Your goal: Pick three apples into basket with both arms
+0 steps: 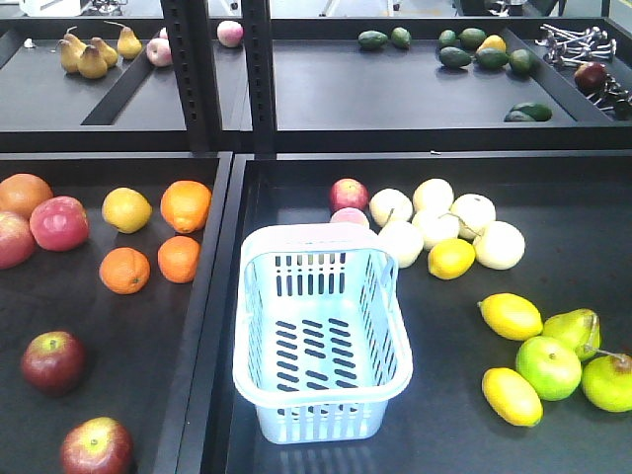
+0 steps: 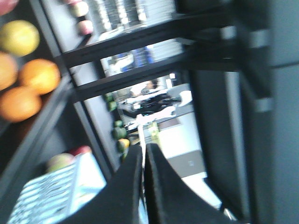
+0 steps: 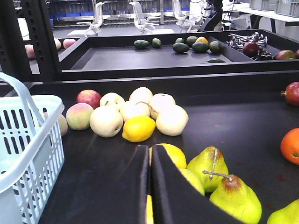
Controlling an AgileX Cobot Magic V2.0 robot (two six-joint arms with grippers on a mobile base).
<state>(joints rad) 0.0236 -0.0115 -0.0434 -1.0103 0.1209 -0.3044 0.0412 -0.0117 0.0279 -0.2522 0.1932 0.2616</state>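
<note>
We are hovering with both grippers pinched together, carrying nothing.
Our left gripper (image 2: 143,186) is facing the black shelf frame (image 2: 140,37), and our right gripper (image 3: 149,186) is hanging over a lemon (image 3: 170,156) and pears (image 3: 212,165). The basket (image 1: 326,425) is sitting beside them. One dark red apple (image 1: 52,361) and another apple (image 1: 96,446) are lying in the left tray (image 1: 128,336).

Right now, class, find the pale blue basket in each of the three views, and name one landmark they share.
Front view: the basket stands in the centre, in the lower half, empty.
Left wrist view: bottom-left corner, blurred, only a slotted part showing.
Right wrist view: left edge, cut off by the frame.
Shared landmark: the red apple just beyond the basket's far end, also seen from the left wrist and the right wrist.
</note>
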